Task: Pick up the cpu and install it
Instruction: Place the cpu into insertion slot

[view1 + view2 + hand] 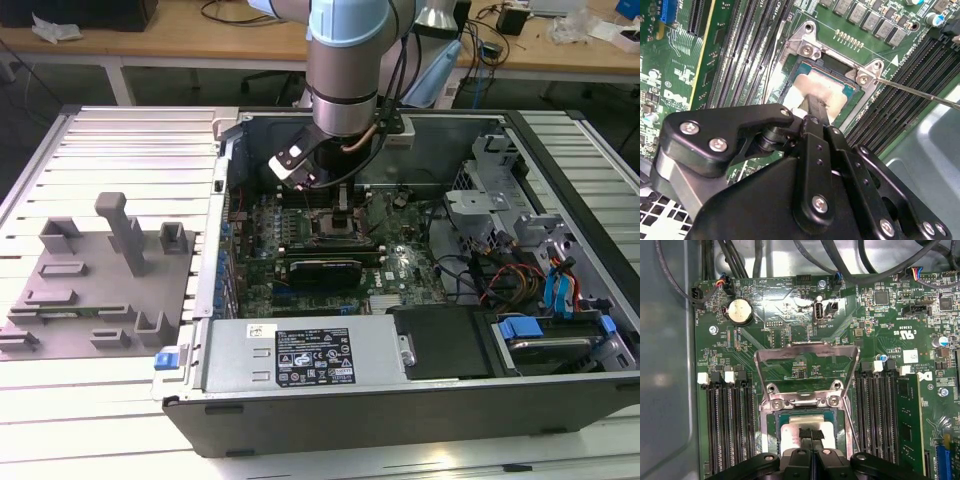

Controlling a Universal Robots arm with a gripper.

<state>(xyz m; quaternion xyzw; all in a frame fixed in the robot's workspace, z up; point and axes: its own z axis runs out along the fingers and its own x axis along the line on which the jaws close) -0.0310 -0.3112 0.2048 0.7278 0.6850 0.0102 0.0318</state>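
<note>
Jaws: together, tips touching the cpu's pale top.
Gripper (811, 433): low over the socket (774, 426).
Cpu (790, 434): flat inside the socket (seated, by the look of it).
Clamp frame (807, 365): tipped up, open.
Done: pickup and placing, apparently.
Left: frame not yet closed.

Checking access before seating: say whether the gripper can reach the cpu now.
Probably yes: the load plate stands swung open, and the gripper is down at the cpu in the socket.
</note>
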